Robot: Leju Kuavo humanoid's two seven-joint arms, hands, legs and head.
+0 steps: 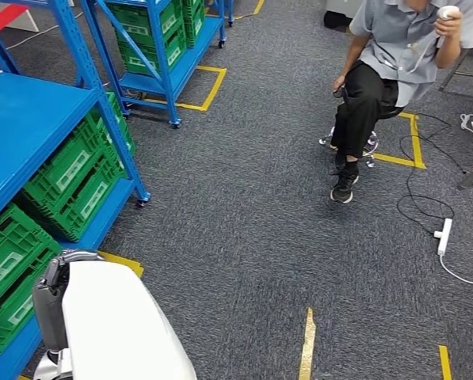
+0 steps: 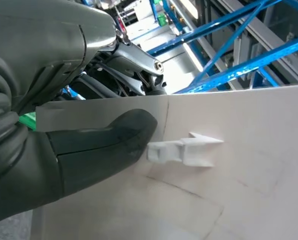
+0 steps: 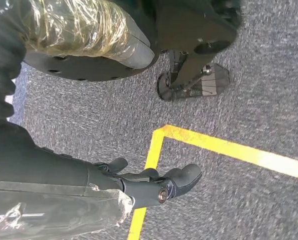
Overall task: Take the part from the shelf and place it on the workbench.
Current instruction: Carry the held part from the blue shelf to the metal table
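We see the left hand (image 2: pixel 83 145) gripping the white part (image 2: pixel 215 165), its edges cut off. Right hand (image 3: pixel 154 185) hangs slack, holding nothing, over grey carpet (image 1: pixel 252 237) beside blue shelves (image 1: pixel 36 119).

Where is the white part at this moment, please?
The white part sits low on the left of the head view, held by the left hand, beside the blue shelf with its green crates.
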